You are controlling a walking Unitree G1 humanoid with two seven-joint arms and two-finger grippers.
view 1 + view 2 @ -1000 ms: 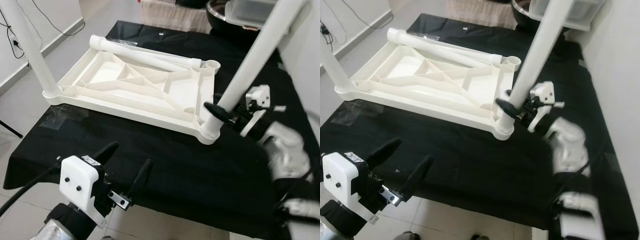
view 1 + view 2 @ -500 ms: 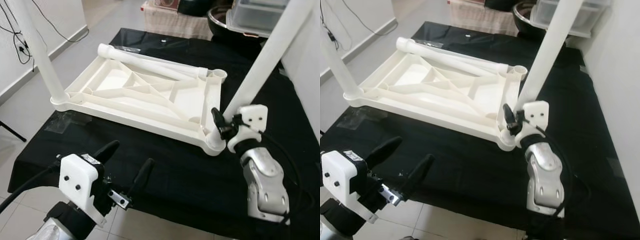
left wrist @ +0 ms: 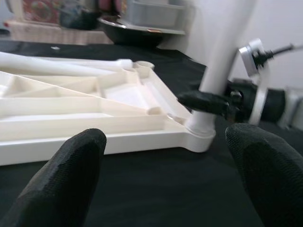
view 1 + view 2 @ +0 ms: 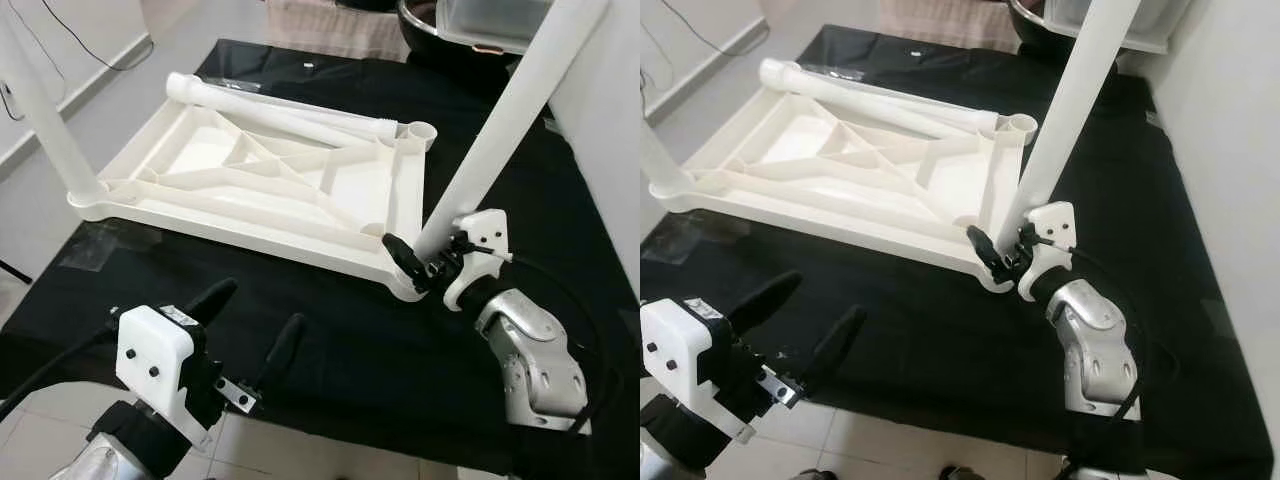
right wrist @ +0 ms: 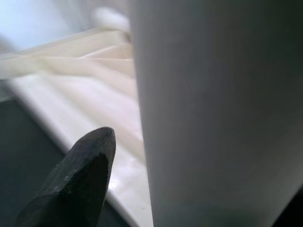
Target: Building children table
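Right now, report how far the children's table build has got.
Done: two white legs stand in corner sockets of the upturned tabletop, one at its near left corner.
In hand: the right hand is at the base of the near right leg, a finger on each side.
Left: another leg lies loose along the far edge, and the far right socket is empty. The left hand hovers open.

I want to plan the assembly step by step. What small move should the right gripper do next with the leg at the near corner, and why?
Probably press and twist the leg down into its corner socket of the upturned tabletop. The right gripper is at the leg's base, one finger across it, and the leg leans rather than standing straight. The left gripper hangs open near the table edge.
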